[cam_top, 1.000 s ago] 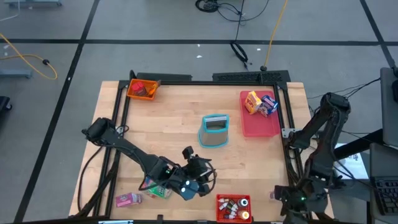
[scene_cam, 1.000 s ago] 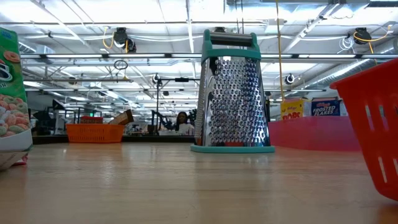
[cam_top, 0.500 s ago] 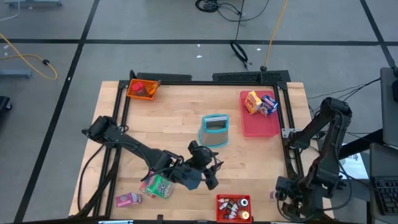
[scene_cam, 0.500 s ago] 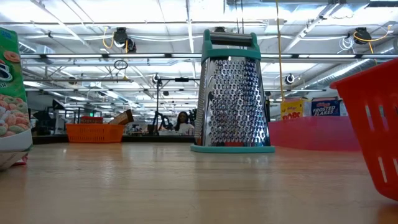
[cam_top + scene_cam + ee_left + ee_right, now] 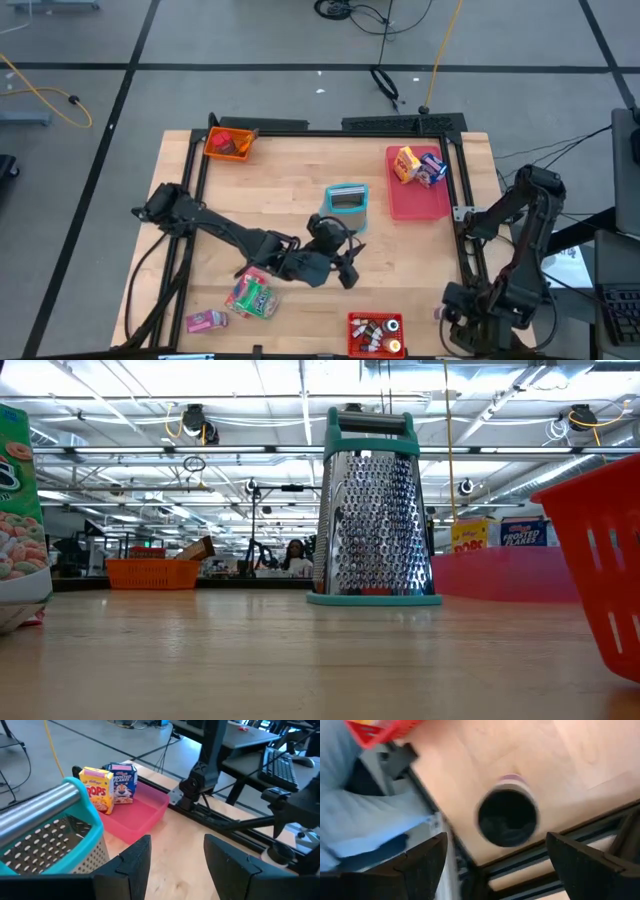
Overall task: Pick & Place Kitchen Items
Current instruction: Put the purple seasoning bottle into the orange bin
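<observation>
The left gripper (image 5: pixel 345 272) hovers spread and empty just near of the grater (image 5: pixel 345 210). On the pink tray (image 5: pixel 145 815) stand boxes reading "POPS" (image 5: pixel 97 790) and "Frosted Flakes" (image 5: pixel 123 781). The right gripper (image 5: pixel 495 857), fingers wide, hangs over a dark-lidded canister (image 5: pixel 507 817) at the table's near right corner.

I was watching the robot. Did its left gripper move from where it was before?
Yes. In the high view the left gripper has gone from near the green snack packet toward the grater, up the table and rightward. It is open and empty.
</observation>
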Controlling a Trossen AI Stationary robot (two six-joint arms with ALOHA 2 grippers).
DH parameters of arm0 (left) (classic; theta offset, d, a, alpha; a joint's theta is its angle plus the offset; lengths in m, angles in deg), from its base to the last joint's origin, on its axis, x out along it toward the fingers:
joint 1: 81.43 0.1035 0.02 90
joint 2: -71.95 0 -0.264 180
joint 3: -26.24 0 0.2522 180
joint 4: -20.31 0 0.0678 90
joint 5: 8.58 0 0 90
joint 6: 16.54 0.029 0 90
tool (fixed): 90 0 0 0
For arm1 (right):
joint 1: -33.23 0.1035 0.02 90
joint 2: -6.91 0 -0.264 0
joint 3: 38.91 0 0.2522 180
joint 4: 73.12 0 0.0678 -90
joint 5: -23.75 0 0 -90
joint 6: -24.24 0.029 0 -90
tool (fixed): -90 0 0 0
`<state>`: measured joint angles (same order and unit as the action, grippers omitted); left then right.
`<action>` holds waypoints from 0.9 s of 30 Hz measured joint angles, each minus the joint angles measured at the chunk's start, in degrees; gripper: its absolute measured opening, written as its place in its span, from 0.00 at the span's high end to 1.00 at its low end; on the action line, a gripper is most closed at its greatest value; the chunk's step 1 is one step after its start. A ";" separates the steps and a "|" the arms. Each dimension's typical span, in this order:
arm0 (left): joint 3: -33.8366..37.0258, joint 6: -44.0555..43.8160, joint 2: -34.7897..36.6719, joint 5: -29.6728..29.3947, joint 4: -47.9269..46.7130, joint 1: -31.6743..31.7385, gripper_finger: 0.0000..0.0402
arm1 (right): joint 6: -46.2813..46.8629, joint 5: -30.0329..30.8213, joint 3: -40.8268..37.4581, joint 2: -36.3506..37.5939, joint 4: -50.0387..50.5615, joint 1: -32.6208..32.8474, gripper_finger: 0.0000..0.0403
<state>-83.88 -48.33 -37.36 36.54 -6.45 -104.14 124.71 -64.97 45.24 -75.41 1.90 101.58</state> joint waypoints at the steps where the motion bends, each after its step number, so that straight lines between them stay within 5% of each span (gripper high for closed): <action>1: 0.00 0.00 0.00 0.00 -0.02 0.25 0.54 | -0.47 0.01 0.00 -0.32 0.57 0.03 0.18; 27: 0.00 0.00 0.00 0.00 0.00 5.40 0.54 | -5.74 2.15 -4.29 -5.07 -1.13 0.03 0.18</action>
<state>-83.88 -48.33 -37.36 36.54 -6.45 -98.74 118.97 -62.81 40.95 -80.48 0.77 101.61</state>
